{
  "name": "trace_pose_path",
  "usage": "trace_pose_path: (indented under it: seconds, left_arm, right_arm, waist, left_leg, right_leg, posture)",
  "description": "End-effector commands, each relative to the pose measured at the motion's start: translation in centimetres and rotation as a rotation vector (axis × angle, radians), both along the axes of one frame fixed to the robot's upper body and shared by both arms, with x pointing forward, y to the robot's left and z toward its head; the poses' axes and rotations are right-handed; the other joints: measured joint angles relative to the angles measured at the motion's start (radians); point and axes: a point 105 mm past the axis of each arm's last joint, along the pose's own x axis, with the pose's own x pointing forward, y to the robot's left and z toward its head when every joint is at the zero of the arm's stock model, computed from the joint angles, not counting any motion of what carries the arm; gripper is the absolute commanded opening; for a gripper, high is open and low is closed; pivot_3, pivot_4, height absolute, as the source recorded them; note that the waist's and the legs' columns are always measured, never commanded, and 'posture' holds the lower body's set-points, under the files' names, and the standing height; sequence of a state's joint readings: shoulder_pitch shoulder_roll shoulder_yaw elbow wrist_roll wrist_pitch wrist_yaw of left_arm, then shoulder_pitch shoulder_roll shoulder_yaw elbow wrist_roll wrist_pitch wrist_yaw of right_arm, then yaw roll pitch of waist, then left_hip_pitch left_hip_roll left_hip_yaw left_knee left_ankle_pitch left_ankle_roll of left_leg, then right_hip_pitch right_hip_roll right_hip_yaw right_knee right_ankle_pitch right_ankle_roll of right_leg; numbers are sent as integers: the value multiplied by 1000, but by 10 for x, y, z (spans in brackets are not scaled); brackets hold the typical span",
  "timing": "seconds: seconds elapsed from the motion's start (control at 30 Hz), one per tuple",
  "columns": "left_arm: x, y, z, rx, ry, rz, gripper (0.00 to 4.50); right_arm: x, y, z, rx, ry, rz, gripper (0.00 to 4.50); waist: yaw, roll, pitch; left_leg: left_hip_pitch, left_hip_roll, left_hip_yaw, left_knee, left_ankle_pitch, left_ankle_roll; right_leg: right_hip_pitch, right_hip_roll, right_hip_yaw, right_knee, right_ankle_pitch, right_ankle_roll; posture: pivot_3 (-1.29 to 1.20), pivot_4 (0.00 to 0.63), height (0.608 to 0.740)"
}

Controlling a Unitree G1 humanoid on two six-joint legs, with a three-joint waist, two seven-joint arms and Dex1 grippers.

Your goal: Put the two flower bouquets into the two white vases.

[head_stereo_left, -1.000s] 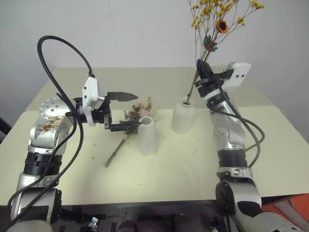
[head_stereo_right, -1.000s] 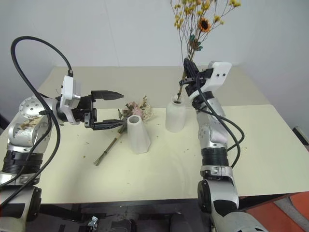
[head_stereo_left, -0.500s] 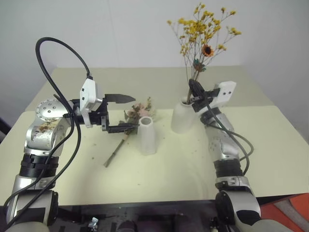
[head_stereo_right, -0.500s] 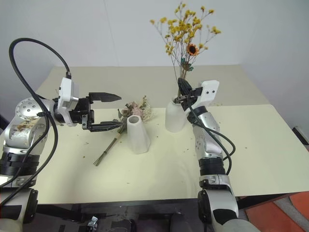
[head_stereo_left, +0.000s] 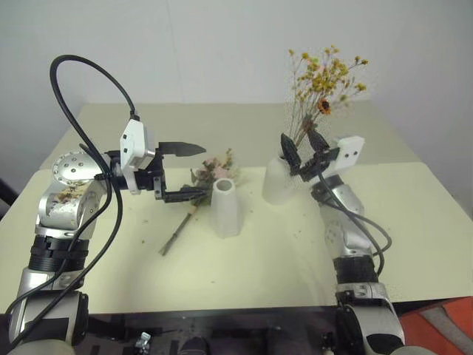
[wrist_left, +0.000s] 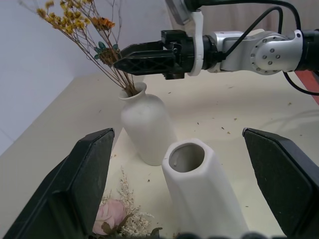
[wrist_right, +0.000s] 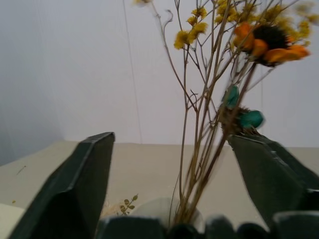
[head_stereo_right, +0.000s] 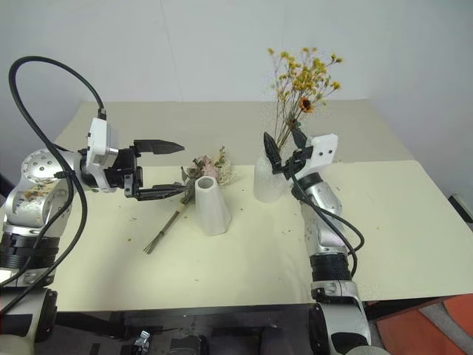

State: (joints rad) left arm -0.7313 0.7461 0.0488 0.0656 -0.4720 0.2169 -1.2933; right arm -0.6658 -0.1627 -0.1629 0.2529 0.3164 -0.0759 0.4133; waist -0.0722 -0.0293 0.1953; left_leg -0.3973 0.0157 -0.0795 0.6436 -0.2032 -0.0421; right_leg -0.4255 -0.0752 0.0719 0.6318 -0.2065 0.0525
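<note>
From the head views, the yellow-orange bouquet (head_stereo_left: 321, 81) stands in the rounder vase (head_stereo_left: 278, 180), and the right hand (head_stereo_left: 304, 151) is spread around its stems without gripping. The pink rose bouquet (head_stereo_left: 211, 171) lies flat on the worktop (head_stereo_left: 414, 222) behind the tall cone vase (head_stereo_left: 225, 208), its stem running toward the robot; the spread, empty left hand (head_stereo_left: 185, 171) hangs just beside it, clearly the nearer one.

In the left wrist view, the roses (wrist_left: 112, 221) lie low between the fingers.

The right wrist view shows stems rising between parted fingers.

Cream table (head_stereo_left: 414, 222), cone vase (head_stereo_left: 225, 208), round vase (head_stereo_left: 278, 181), rose bouquet (head_stereo_left: 203, 185)
</note>
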Motion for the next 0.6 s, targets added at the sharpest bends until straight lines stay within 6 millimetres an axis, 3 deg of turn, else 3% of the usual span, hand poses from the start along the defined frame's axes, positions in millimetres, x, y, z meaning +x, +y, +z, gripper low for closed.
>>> trace_pose_path:
  seconds: [0.03, 0.27, 0.4, 0.6]
  left_arm:
    - [-2, 3, 12, -18, -61, 9, 4500]
    - [-4, 6, 17, -66, -62, 36, 4500]
    - [4, 20, 23, -131, -79, 214, 4500]
    - [5, 52, -4, 0, -63, 590, 4500]
  right_arm:
    - [-17, 3, 18, -39, -77, 35, 4470]
    - [-50, 9, 12, -187, -93, 110, 4470]
    - [-66, -11, 3, -267, -10, 89, 4470]
    - [-92, -52, -10, -401, 222, 102, 4470]
  waist:
    - [0, 0, 0]
    - [2, 0, 0]
    - [5, 0, 0]
    - [7, 0, 0]
  left_leg:
    - [0, 0, 0, 0, 0, 0]
    - [0, 0, 0, 0, 0, 0]
    - [0, 0, 0, 0, 0, 0]
    - [0, 0, 0, 0, 0, 0]
  right_leg:
    - [0, 0, 0, 0, 0, 0]
    - [0, 0, 0, 0, 0, 0]
    - [0, 0, 0, -1, 0, 0]
    - [1, -1, 0, -1, -4, 6]
  posture:
    - [0, 150, 740]
    - [0, 150, 740]
    - [0, 150, 740]
    - [0, 150, 740]
